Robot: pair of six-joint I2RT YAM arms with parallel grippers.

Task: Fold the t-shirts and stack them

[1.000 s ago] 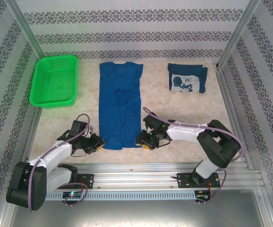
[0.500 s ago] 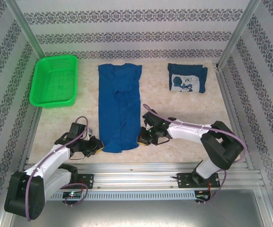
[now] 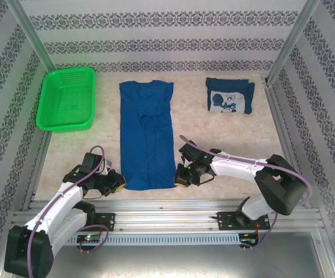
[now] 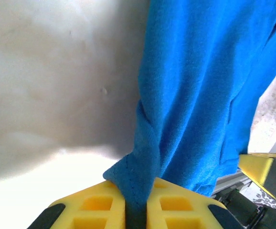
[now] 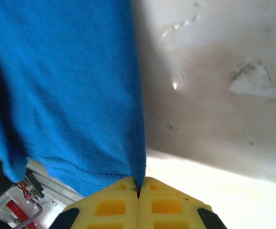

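Left end effector [image 3: 114, 182] and right end effector [image 3: 182, 175] each pinch a near hem corner of the royal-blue cotton t-shirt [image 3: 147, 133] spread flat mid table [image 3: 214, 136]. Looks set up for folding it lengthwise. The folded blue t-shirt [image 3: 230, 96] waits far right.

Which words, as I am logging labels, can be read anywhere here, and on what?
On the folded t-shirt: a white chest print with a figure; any lettering is too small to read.
On the long t-shirt and the green basket: no text shows.

blue t-shirts [image 3: 146, 136], green basket [image 3: 68, 71]
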